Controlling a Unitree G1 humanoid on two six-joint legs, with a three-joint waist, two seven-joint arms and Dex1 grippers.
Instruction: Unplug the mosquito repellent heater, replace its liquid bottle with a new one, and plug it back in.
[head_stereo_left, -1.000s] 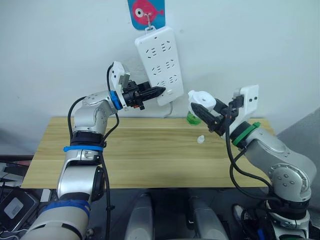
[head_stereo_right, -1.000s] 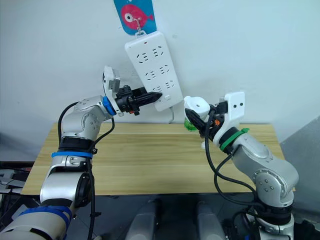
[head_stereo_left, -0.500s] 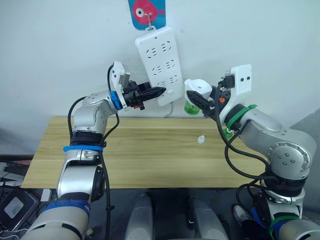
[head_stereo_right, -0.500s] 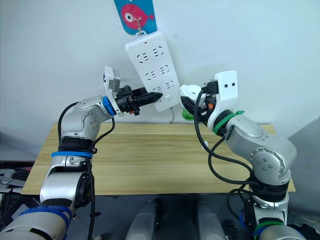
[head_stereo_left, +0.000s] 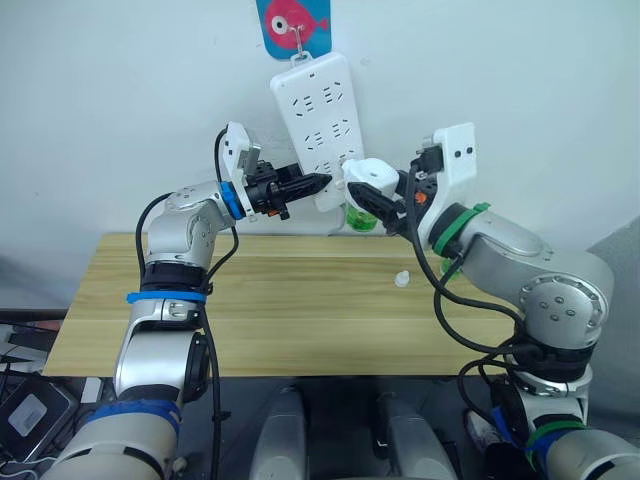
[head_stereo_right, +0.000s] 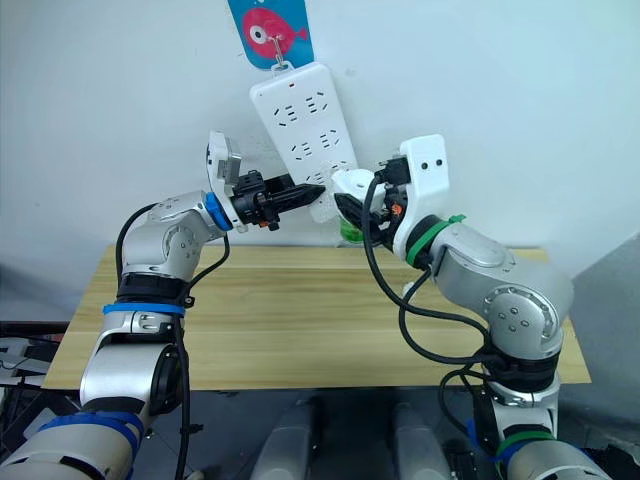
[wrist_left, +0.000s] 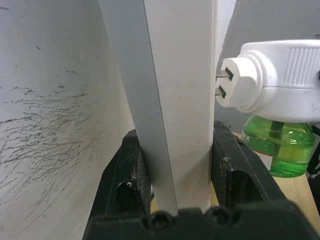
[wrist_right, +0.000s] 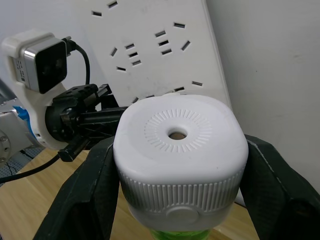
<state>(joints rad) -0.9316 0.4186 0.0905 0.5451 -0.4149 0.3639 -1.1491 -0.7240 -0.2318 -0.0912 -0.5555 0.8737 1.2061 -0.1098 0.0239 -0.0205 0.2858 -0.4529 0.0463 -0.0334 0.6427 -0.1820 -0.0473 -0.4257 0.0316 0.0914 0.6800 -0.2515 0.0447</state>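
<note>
Right fingers (wrist_right: 85, 200) clamp my heater (wrist_right: 181, 142) by its ribbed sides (light, slick plastic); left fingers (wrist_left: 131, 165) pinch the power strip (wrist_left: 175, 100).

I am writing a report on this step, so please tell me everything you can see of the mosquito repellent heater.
The mosquito repellent heater is a small white rounded unit that looks like plastic, with a ribbed skirt and a round vented top with a centre hole. A green liquid bottle is attached under it. The right gripper holds it by its sides in the air above the table. Its two metal prongs point at the face of the white power strip, near the strip's lower end, which the left gripper clamps.
</note>
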